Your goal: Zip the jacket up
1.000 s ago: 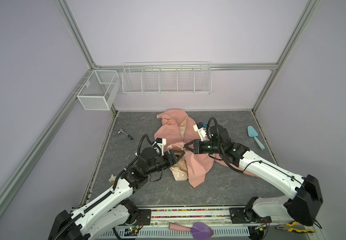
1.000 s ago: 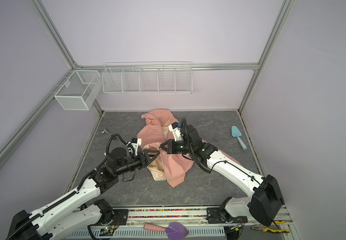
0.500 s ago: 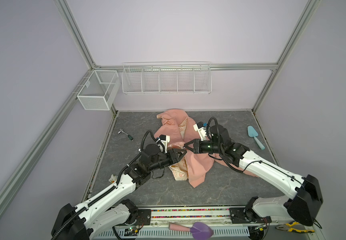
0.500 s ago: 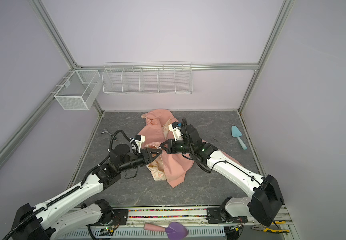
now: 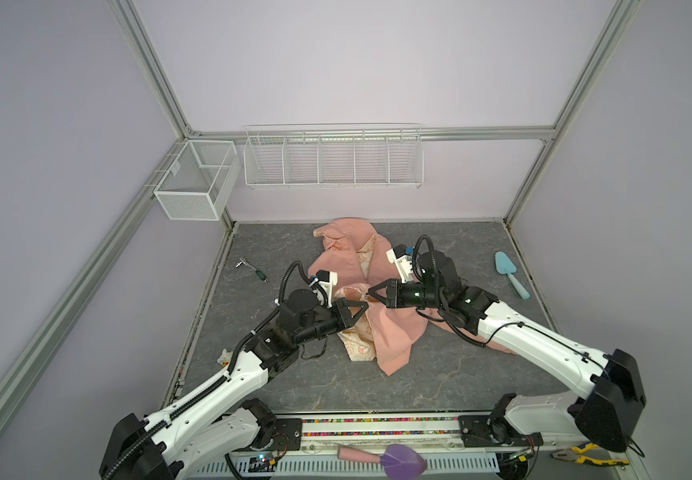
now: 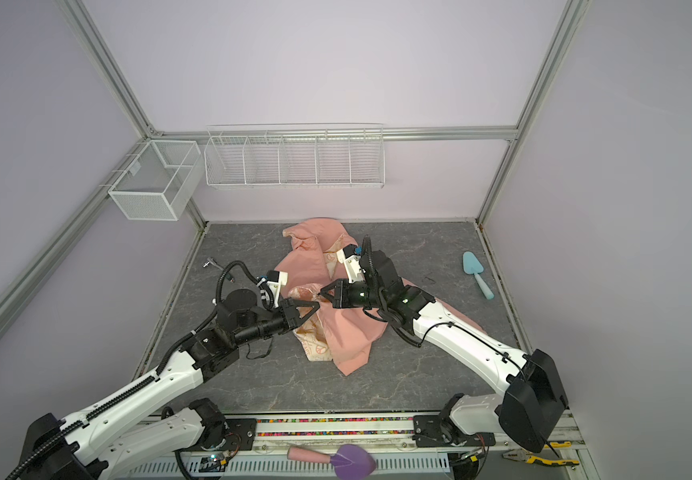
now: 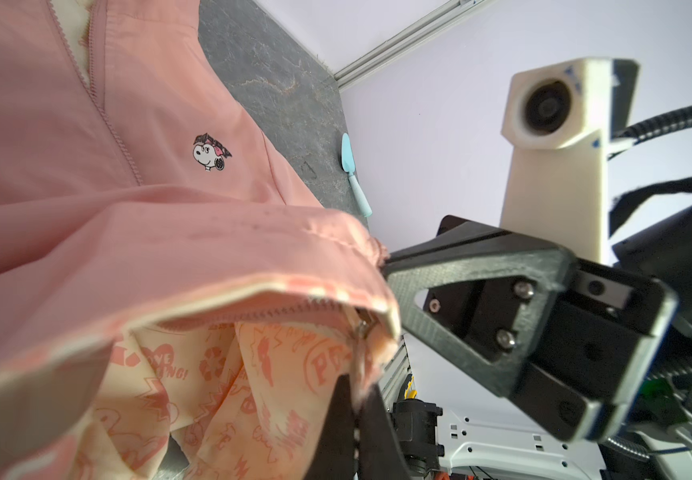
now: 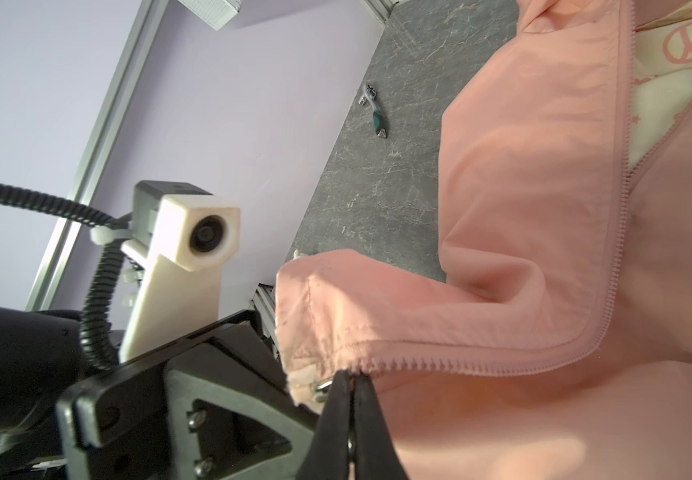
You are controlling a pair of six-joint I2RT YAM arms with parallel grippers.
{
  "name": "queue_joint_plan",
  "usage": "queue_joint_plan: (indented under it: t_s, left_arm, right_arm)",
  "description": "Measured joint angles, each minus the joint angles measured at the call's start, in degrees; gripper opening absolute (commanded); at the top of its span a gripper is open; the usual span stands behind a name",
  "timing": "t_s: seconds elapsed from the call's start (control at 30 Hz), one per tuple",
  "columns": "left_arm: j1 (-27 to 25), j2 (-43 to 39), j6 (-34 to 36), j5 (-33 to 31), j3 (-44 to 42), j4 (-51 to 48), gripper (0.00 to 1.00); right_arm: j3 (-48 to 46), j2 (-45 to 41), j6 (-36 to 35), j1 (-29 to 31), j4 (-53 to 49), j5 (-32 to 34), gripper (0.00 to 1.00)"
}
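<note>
Crumpled salmon-pink jacket [image 5: 394, 332] pinched by 2 claws at mid-table.
Left gripper [image 5: 364, 306] is clenched on a thin hem corner by the toothed zipper, over cream printed lining. Right gripper [image 5: 370, 292] is clamped on the facing zipper edge, tips nearly meeting. Beyond lie a pale-blue trowel [image 5: 510, 272] on marbled grey table [image 5: 460, 374] and a white wire rack [image 5: 333, 158].

Item: R gripper [image 8: 350, 376], black fingertips pressed together on zip edge of pink jacket [image 8: 522, 208], at hem corner. Zip teeth [image 8: 615, 249] run w/ one bend. Cream printed lining [image 8: 668, 75] shows betw. the open fronts. L gripper [image 8: 294, 415] just beside same corner, cream camera housing [image 8: 194, 232] on its wrist. Grey tabletop [image 8: 377, 199]: small green-handled tool [image 8: 378, 118], apart from jacket.
</note>
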Motion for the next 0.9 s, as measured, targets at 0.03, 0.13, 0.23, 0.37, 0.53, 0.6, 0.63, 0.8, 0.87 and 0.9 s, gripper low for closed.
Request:
queue_joint_plan:
  t_s: [0.03, 0.13, 0.23, 0.37, 0.53, 0.6, 0.63, 0.8, 0.87, 0.9]
  left_arm:
    - [0.0, -0.6, 0.0, -0.3, 0.0, 0.0, 0.00]
    - [0.0, -2.3, 0.0, -0.8, -0.4, -0.3, 0.00]
    - [0.0, -3.3, 0.0, -0.8, -0.6, -0.5, 0.00]
    - [0.0, -4.0, 0.0, -0.9, -0.9, -0.6, 0.00]
    - [0.0, -5.7, 0.0, -1.4, -2.1, -1.3, 0.00]
    - [0.0, -6.3, 0.0, -1.5, -2.2, -1.7, 0.00]
    - [0.0, -6.4, -0.1, -1.5, -2.2, -1.8, 0.00]
    - [0.5, -6.4, -0.9, -1.3, -2.2, -1.2, 0.37]
    - [0.7, -6.3, -1.6, -1.2, -2.2, -0.5, 0.48]
    - [0.8, -6.2, -1.9, -1.2, -2.2, -0.1, 0.52]
  right_arm:
    - [0.0, -0.1, -0.2, 0.2, -0.1, 0.3, 0.06]
    - [0.0, -0.7, -0.8, 0.8, 0.0, 1.4, 0.06]
    - [0.0, -1.0, -1.2, 1.1, 0.1, 2.2, 0.06]
    - [0.0, -1.0, -1.4, 1.2, -0.3, 3.7, 0.06]
    - [0.0, -1.0, -1.4, 1.2, -0.9, 4.5, 0.06]
    - [0.0, -1.0, -1.5, 1.4, -0.9, 4.4, 0.06]
    - [0.0, -1.0, -1.5, 1.5, -0.9, 4.4, 0.06]
    - [0.0, -0.9, -1.9, 2.6, -1.4, 6.5, 0.06]
    - [0.0, -0.6, -1.9, 3.0, -1.8, 7.6, 0.06]
    - [0.0, -0.5, -1.9, 3.3, -2.0, 7.9, 0.06]
